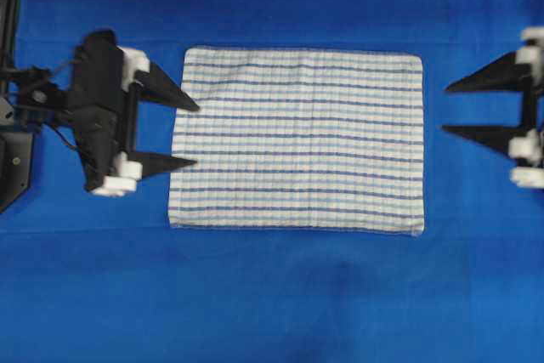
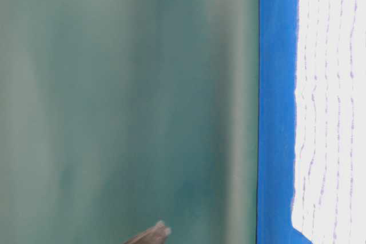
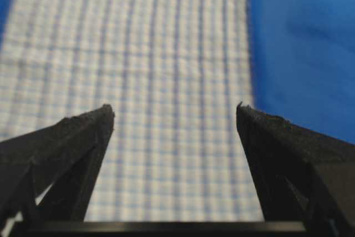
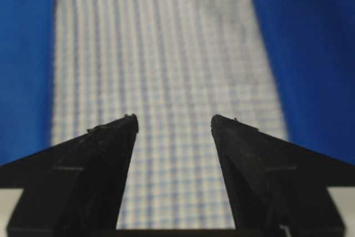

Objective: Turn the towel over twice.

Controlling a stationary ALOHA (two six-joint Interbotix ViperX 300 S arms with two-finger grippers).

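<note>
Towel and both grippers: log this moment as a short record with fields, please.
towel: lies flat and spread on the blue cloth, striped face up
blue cloth: covers the table around the towel
left gripper: open, empty, tips over the towel's left edge
right gripper: open, empty, off the towel's right edge, not touching it
held: nothing

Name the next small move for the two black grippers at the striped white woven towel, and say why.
Probably lower the left gripper onto the near short edge of the striped white woven towel and pinch it. The towel lies flat and spread on the blue cloth, held by nothing; both grippers are open, the left fingertips overlapping that edge, the right gripper apart from the far edge.
</note>
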